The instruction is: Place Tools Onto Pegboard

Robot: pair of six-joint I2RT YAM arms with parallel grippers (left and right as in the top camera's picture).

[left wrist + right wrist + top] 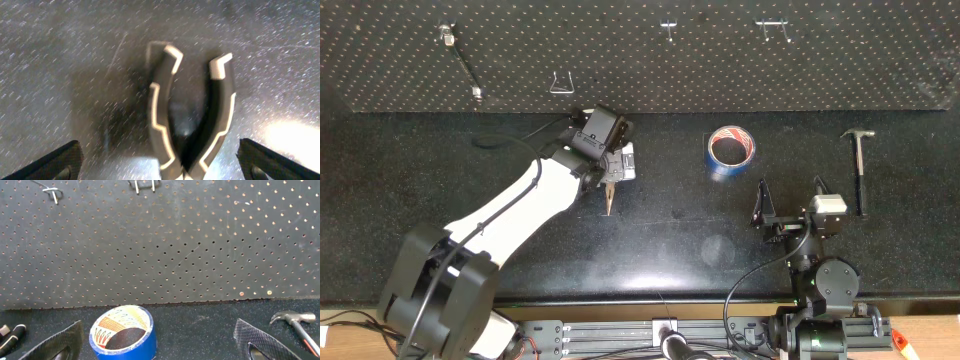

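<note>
**A:** What does the overhead view show?

**B:** A dark table [670,240] with a pegboard [720,60] standing along its far edge. The left arm reaches up to the middle. Its left gripper [610,172] is over a pair of pliers [608,198] that lies flat on the table near the board.

**A:** Is that gripper holding the pliers?

**B:** No. In the left wrist view its fingers [55,160] are spread wide, one on each side of the black handles, with a gap showing on both sides. The handles themselves are splayed apart.

**A:** And the other arm?

**B:** It is folded near its base on the right. The right gripper [760,205] is also spread open and holds nothing.

**A:** Where are the other tools?

**B:** A roll of blue tape [720,168] stands on the table right of centre, close to the board. A hammer [860,170] lies flat further right, with its head towards the board. A thin tool [462,62] hangs slanted on the board at upper left.

**A:** Anything else on the board?

**B:** Wire hooks [772,30] with nothing on them, two near the top and one lower down above the pliers.
</note>
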